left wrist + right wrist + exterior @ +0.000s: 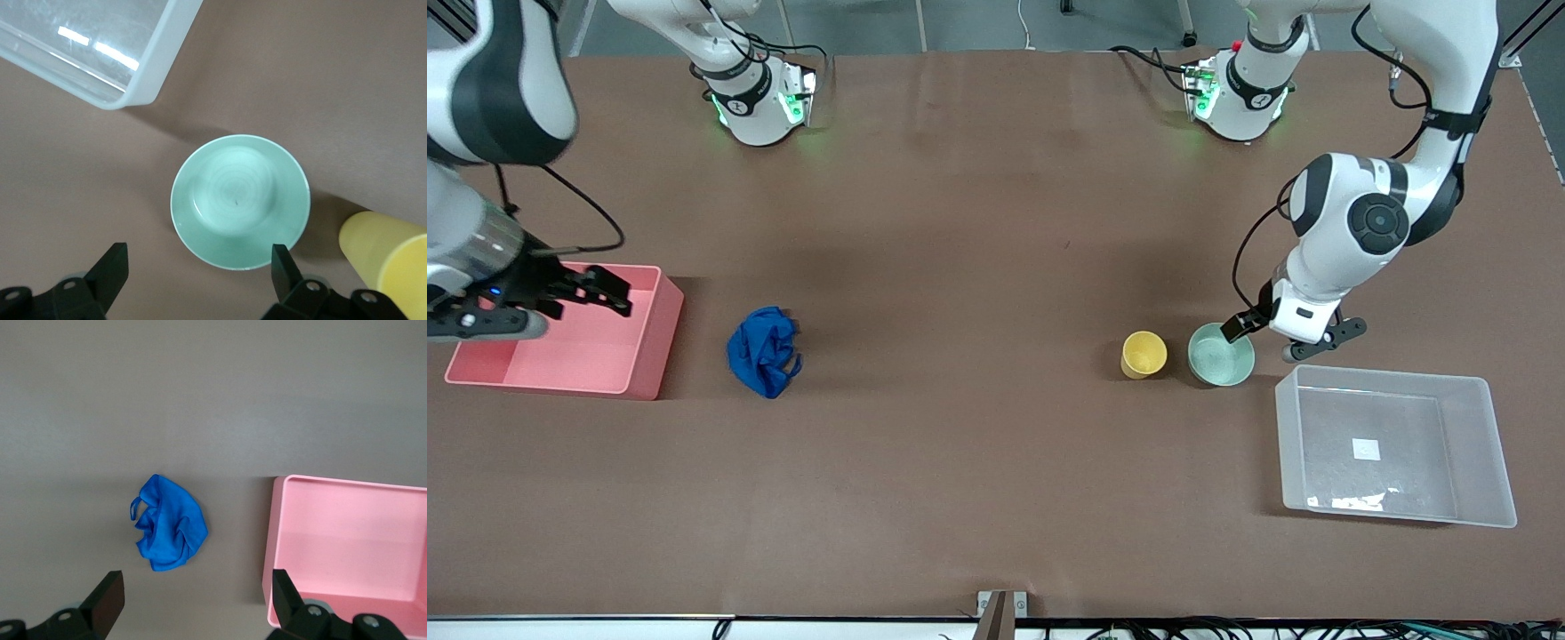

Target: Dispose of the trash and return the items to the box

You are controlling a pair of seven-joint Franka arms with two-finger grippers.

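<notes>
The trash, a crumpled royal-blue lump (763,350), lies on the table beside the pink bin (662,336). My right gripper (609,295) hangs open and empty over that bin's edge; its wrist view shows the blue lump (170,533) ahead of the right gripper (197,593). A yellow cup (1144,354) and a mint-green bowl (1221,355) stand side by side. My left gripper (1267,342) is open and empty, well above the bowl's rim on the side away from the translucent box (1392,374). Its wrist view shows the bowl (240,200), the cup (383,257) and the left gripper (199,267).
The pink bin (353,540) stands at the right arm's end of the table. A corner of the box (157,73) shows close to the bowl. Both arm bases stand along the table's edge farthest from the front camera.
</notes>
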